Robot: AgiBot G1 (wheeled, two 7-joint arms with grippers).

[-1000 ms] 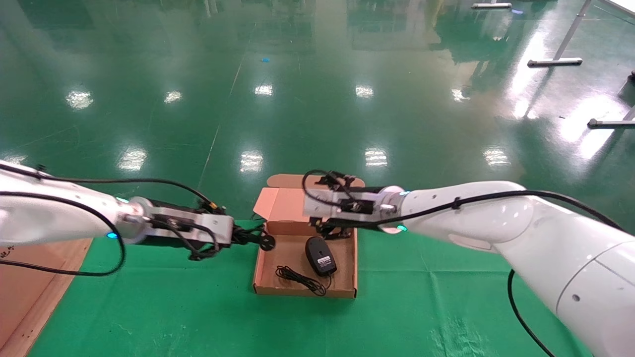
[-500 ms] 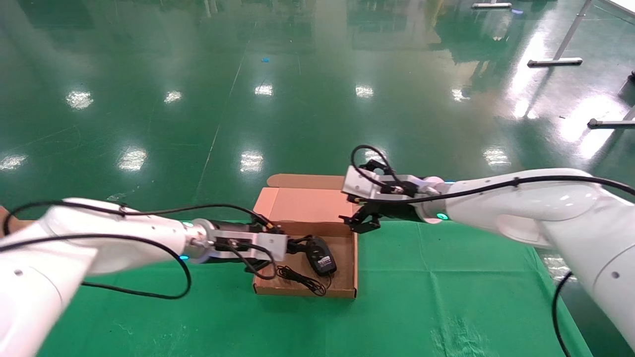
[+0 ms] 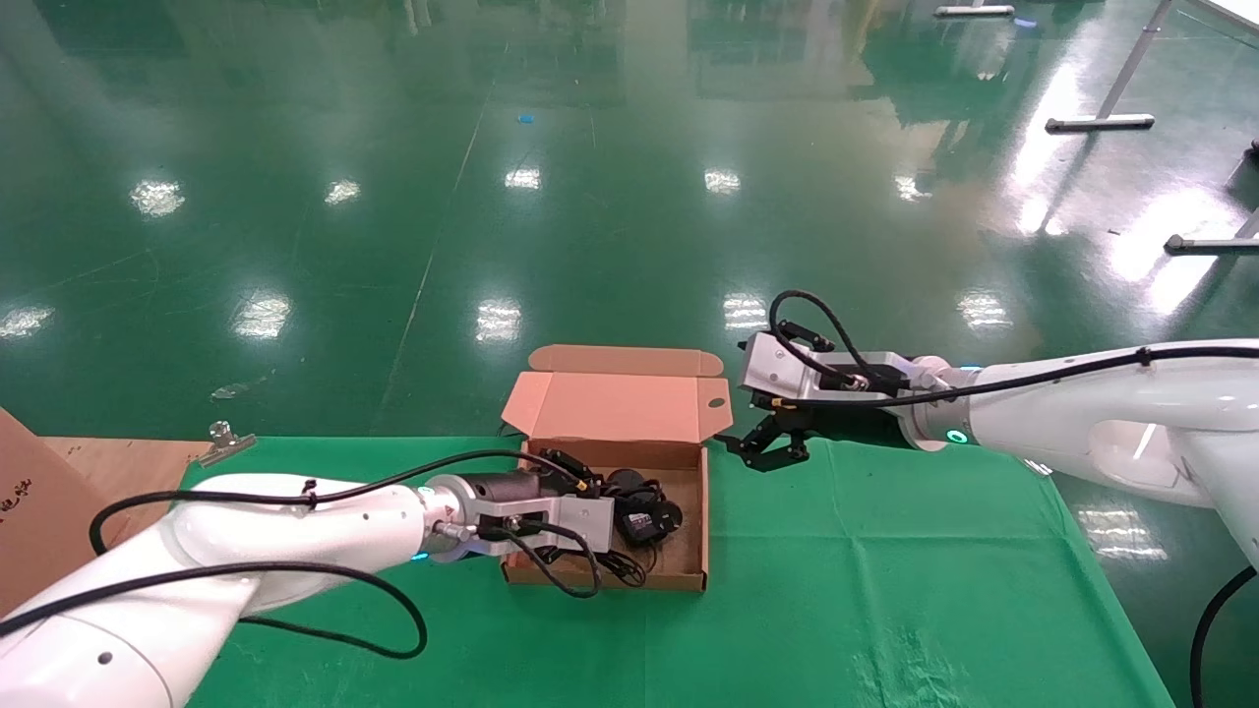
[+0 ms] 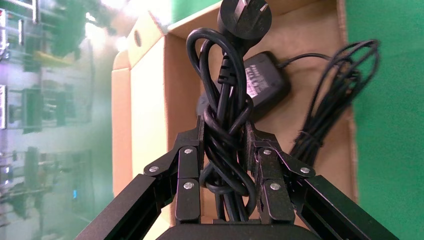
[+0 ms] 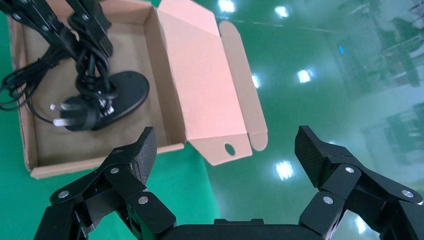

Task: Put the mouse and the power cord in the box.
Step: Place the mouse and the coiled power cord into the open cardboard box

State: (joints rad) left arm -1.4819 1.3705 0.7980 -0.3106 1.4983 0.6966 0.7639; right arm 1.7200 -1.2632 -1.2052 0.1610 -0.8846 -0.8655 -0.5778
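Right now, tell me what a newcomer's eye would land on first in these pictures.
First, the left hand, shut on the bundled power cord and holding it over the mouse inside the box, whose lid stands open at the far edge of the green table. Next, the right hand, open and empty, just past the box's far right corner.

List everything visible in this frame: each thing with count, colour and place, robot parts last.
box: one, pinkish-tan, lid open, on the cloth.
mouse: one, black, inside the box.
thin cable: one bundle, black, in the box beside the mouse.
power cord: one, black, coiled, held over the box.
table cloth: one, green.
metal clip: one, silver, at the table's far left edge.
left tool: shut on the power cord.
right tool: open, beside the lid.
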